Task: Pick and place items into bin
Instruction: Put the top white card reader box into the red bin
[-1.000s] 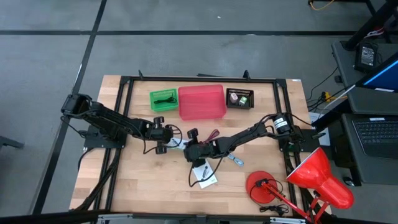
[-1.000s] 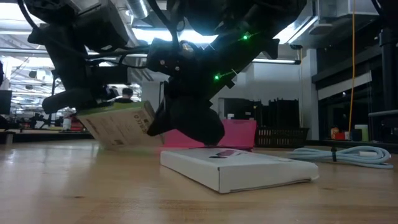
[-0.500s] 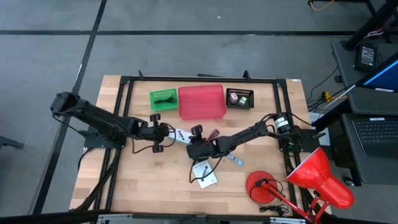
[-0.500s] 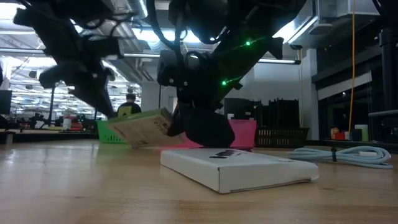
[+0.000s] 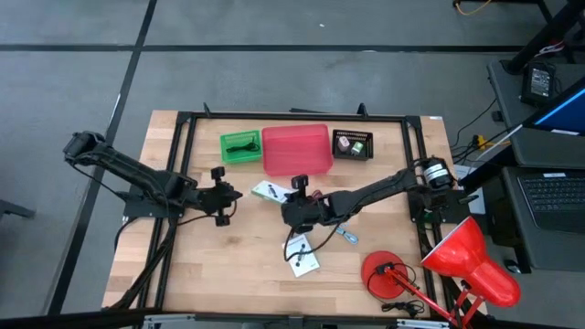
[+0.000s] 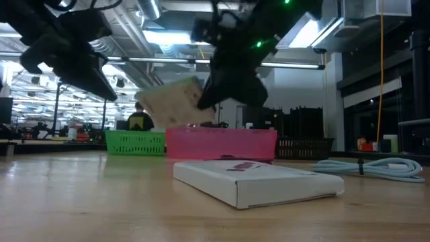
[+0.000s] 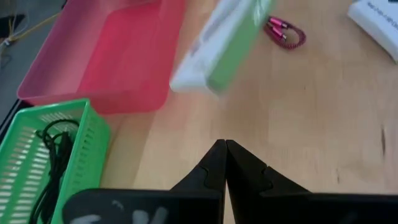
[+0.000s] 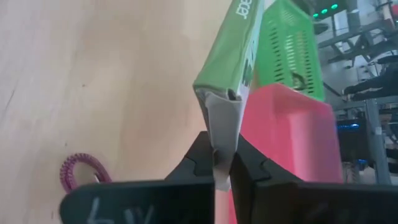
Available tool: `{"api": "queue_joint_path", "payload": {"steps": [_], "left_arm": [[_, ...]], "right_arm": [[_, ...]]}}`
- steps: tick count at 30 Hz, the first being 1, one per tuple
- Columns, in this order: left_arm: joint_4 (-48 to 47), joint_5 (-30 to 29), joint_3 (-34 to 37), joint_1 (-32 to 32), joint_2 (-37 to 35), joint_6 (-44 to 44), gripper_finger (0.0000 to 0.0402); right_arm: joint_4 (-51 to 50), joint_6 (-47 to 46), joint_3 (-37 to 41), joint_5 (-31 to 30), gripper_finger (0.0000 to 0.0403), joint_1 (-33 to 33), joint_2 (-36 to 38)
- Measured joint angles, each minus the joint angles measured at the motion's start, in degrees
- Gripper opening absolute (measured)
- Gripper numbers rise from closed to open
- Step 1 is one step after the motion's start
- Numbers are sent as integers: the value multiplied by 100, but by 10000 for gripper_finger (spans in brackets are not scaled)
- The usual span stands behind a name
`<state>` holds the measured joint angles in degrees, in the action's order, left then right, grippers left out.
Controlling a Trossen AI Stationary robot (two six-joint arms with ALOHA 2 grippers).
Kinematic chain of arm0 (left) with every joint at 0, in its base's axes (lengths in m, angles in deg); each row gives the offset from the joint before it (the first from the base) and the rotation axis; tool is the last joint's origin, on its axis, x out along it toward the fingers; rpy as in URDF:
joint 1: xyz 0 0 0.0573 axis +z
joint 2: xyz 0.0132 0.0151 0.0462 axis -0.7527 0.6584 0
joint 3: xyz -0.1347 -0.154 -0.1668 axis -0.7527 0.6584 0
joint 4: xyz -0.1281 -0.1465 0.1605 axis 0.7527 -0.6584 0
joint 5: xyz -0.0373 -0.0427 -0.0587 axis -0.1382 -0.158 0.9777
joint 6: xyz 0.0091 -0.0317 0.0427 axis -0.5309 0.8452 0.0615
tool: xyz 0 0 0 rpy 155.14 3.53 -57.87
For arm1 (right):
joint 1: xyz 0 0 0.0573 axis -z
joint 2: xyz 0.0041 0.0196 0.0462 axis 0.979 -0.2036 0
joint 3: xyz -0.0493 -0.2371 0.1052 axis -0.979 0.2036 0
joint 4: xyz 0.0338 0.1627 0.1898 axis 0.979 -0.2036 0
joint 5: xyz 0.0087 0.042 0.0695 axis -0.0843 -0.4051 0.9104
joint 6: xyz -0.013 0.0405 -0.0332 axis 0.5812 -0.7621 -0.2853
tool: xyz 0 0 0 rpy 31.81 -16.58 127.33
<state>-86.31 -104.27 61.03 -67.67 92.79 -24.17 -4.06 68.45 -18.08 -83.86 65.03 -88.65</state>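
My right gripper (image 5: 287, 193) (image 8: 222, 163) is shut on a flat green-and-white box (image 5: 268, 192) (image 6: 173, 102), which it carries just short of the red bin (image 5: 296, 150). My left gripper (image 5: 226, 195) (image 7: 224, 148) is shut on nothing and hovers to the box's left. The left wrist view shows the box (image 7: 225, 42) in the air in front of the red bin (image 7: 106, 57). A second white box (image 5: 301, 259) (image 6: 258, 182) lies flat on the table near the front. A pink coiled cord (image 7: 286, 32) (image 8: 81, 172) lies on the wood. My right gripper pinches the box's white end flap (image 8: 219, 119) between its two fingers, which run along the box's length. It comes slanting down from the table's right side. The box (image 6: 173, 102) is lifted clear of the table, slightly tilted, and sticks out from the fingers toward the left arm.
A green basket (image 5: 239, 146) (image 7: 43, 152) holding a black cord stands left of the red bin, and a black basket (image 5: 353, 144) stands right of it. A red desk lamp (image 5: 439, 265) occupies the near right corner. A pale cable (image 6: 376, 167) lies on the table's right.
My right gripper has risen and moved toward the far edge, taking the box from a tilted rest on the table to hanging clear in the air. My left gripper has risen almost straight up.
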Motion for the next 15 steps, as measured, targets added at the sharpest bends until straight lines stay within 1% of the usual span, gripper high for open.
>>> {"api": "queue_joint_path", "payload": {"steps": [4,6,11,15], "left_arm": [[11,-251,155,-95,-84,80,3],[15,-325,175,-112,-85,93,3],[69,-380,177,-110,-65,16,3],[83,-386,177,-108,-65,23,3]], "right_arm": [[218,-121,405,-30,6,48,538],[407,-172,743,-34,6,81,850],[1316,-10,1543,-112,6,119,1589],[1595,33,2073,-417,6,173,2048]]}}
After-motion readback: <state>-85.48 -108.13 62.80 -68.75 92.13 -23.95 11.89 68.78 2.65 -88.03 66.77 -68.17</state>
